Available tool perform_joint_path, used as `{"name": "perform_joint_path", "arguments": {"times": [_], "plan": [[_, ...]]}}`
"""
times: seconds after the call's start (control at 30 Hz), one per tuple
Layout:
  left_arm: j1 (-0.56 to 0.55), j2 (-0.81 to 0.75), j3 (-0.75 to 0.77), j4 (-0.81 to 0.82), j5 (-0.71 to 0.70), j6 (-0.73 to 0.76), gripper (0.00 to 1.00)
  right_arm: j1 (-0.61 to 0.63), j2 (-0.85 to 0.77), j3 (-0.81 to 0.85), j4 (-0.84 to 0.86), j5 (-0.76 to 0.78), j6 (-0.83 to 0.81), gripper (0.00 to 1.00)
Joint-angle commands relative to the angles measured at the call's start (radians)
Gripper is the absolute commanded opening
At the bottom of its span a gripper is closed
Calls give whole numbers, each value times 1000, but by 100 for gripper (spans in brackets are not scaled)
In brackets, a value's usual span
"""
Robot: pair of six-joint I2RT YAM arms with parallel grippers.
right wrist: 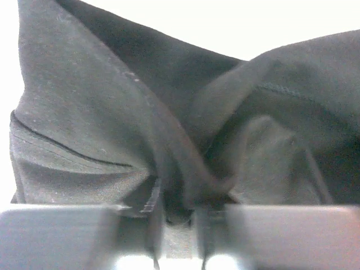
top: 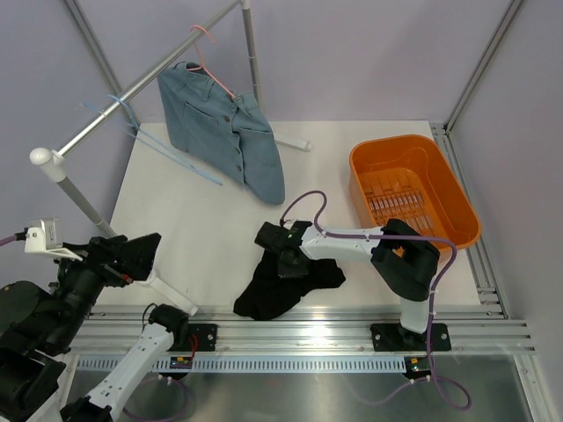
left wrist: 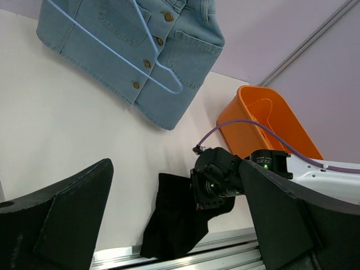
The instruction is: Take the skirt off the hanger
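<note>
The right hand point(top: 286, 251) is clamped on a fold of the black skirt point(top: 281, 294), which lies crumpled on the table point(top: 202, 220) near its front edge, well apart from the rail point(top: 141, 83). The cloth trails from that hand toward the near left. The left hand point(top: 132, 255) hovers empty off to the left, fingers wide apart, so the right arm is the nearer. A bare blue hanger point(top: 174, 156) dangles beside a denim garment point(top: 224, 132).

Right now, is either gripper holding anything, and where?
Right gripper pinches the black garment by a bunched fold at its far edge; left gripper is open, holding nothing.
</note>
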Motion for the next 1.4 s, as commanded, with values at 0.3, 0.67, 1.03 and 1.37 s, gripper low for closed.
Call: {"name": "perform_joint_path", "arguments": {"times": [0.3, 0.67, 1.03, 1.37], "plan": [[-3, -3, 4, 46, 53, -7, 99, -2, -166, 291, -238, 301, -109, 0], [-4, -17, -41, 42, 88, -7, 99, -360, -487, 580, -441, 439, -359, 0], [-3, -11, -93, 69, 161, -8, 99, -706, -590, 302, -251, 336, -500, 7], [-3, -23, -113, 47, 172, 3, 99, -871, -475, 189, -189, 265, -536, 78]]}}
